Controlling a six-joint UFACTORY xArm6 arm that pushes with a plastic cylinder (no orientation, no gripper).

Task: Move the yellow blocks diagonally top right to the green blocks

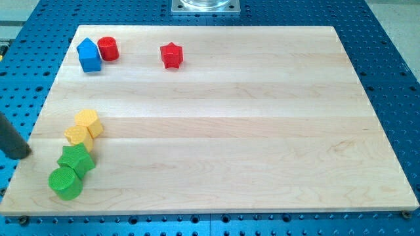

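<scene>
My tip (pixel 25 154) has no jaws and holds nothing; it rests just left of the lower yellow block (pixel 79 136). The yellow hexagon (pixel 88 122) touches that block above; the green star (pixel 76 159) and green cylinder (pixel 65 183) sit below.

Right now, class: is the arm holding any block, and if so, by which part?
Nothing is held. My tip rests at the board's left edge, apart from the yellow blocks and the green blocks, touching neither.

A pale wooden board (pixel 216 124) carries, just right of my tip (pixel 25 155), two yellow blocks (pixel 83 128), a green star block (pixel 76 159) and a green cylinder (pixel 65 183), touching in a chain. Far beyond them lie a blue house-shaped block (pixel 88 55) touching a red cylinder (pixel 108 48), and a red star block (pixel 171 56) apart.
</scene>
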